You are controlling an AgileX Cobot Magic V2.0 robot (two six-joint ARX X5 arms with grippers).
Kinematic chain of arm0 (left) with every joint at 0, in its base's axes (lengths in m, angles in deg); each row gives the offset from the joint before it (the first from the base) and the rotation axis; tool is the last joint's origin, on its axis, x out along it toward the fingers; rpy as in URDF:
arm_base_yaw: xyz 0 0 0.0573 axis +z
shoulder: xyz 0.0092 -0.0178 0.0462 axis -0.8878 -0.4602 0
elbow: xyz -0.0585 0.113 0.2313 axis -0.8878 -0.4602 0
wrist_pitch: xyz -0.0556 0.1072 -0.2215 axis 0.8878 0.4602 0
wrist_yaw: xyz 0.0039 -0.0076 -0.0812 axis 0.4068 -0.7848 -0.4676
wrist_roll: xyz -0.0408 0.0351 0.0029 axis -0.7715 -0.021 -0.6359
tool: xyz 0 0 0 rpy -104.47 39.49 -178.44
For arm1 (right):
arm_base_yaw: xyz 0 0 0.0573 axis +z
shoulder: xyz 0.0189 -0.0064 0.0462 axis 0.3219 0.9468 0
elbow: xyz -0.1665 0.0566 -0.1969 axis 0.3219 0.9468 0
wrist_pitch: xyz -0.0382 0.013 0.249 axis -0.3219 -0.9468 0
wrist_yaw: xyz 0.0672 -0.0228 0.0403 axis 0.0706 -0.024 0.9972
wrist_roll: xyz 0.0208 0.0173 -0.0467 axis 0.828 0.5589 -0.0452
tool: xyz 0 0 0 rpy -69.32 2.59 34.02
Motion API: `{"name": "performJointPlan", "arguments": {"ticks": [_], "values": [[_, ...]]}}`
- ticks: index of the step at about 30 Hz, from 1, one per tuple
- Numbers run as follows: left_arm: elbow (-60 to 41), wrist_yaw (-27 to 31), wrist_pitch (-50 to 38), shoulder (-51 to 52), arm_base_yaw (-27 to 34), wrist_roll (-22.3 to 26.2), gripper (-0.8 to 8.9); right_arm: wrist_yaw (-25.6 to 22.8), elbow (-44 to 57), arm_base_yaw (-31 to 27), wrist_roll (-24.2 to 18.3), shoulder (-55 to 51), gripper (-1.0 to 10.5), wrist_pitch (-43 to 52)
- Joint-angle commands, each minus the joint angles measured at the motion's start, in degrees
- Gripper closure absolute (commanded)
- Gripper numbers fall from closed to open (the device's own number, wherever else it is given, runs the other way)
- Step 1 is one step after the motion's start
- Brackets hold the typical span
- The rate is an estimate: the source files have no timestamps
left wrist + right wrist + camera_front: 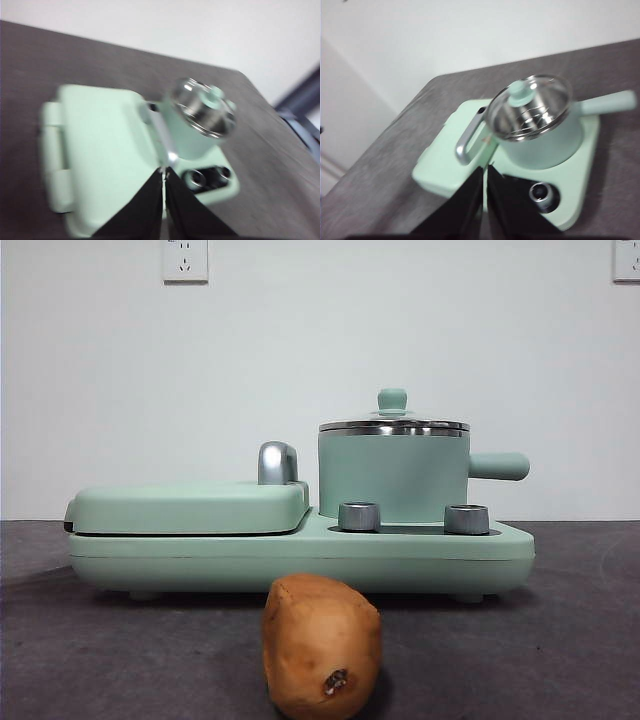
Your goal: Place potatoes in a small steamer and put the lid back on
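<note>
Before steamer, potato alone

The front view is evenly and softly lit, sharp across the appliance; the white wall is bright without glare; a faint shadow lies on the dark table under the appliance base; the potato sits very near, slightly soft, cut by the lower edge; small highlights gleam on the lid rim and the steel handle. Both wrist views are smeared by motion blur; the left wrist view is the hazier, washed pale; glare glints on the glass lid in the right wrist view.
</note>
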Motion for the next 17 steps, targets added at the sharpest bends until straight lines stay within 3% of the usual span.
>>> {"name": "performJointPlan", "arguments": {"ticks": [1, 4, 8, 13, 17], "values": [[2.3, -4.8, -0.2, -3.1, -0.5, 2.2, 8.05, 3.0, -1.0, 0.0, -0.1, 1.7, 9.4, 0.1], [3.3, -8.2, -0.3, -5.4, -1.5, 3.0, 7.93, 5.2, -1.0, 0.0, -1.2, 2.9, 9.4, -0.7], [3.7, -8.5, -0.3, -6.8, -3.0, 3.0, 7.02, 5.5, -1.0, 0.0, -2.6, 3.0, 9.1, -1.3], [3.9, -8.5, -0.7, -7.3, -5.0, 4.3, 5.3, 5.5, -1.0, 0.0, -3.1, 3.0, 6.4, -1.3], [4.0, -8.5, -0.7, -7.3, -6.6, 5.8, 3.93, 5.5, -1.0, 0.0, -3.1, 3.0, 5.3, -1.3]]}}
